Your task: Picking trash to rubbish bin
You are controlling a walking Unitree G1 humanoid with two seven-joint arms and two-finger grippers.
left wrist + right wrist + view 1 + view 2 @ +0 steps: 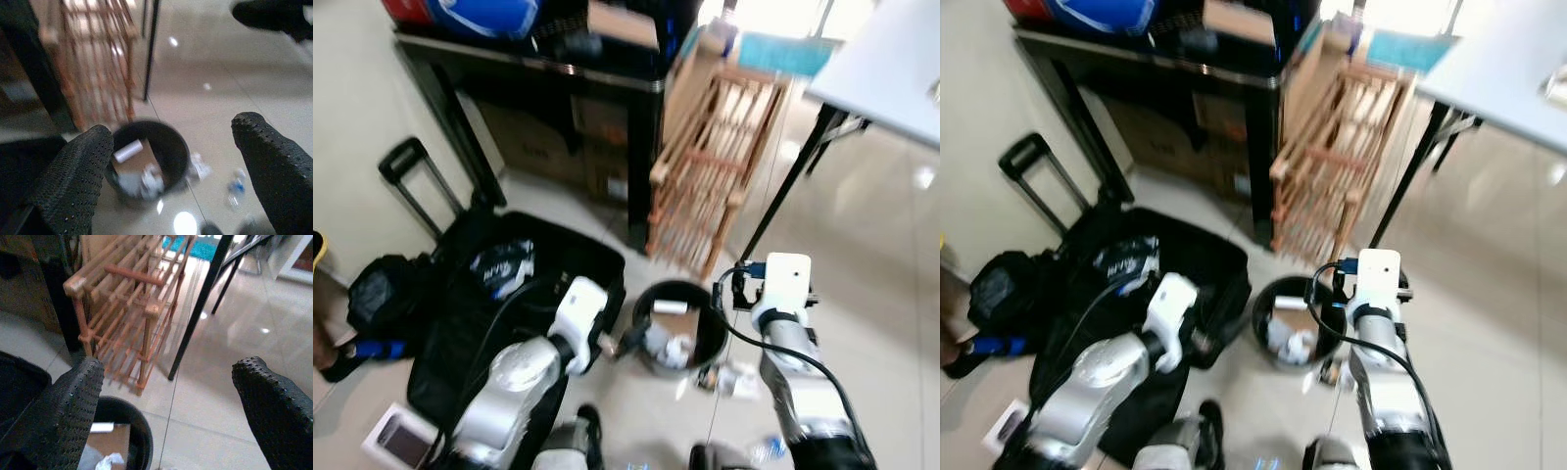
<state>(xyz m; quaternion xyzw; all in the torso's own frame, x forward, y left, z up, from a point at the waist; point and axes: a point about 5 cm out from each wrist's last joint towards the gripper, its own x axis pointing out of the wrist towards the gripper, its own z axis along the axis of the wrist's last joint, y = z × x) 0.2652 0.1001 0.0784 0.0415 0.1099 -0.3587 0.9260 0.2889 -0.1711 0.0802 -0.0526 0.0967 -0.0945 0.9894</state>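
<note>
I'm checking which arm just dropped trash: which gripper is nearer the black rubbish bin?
Left. The left gripper is in the air above and to the left of the rubbish bin; the right gripper is off to its right.

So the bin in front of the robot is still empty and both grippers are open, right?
Not empty. The left wrist view shows the black bin already holding white crumpled trash and cardboard. The left gripper and right gripper are indeed open.

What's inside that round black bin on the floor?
The bin holds a white tube-like roll, crumpled white paper and something brown like cardboard. Anything beneath that is covered.
</note>
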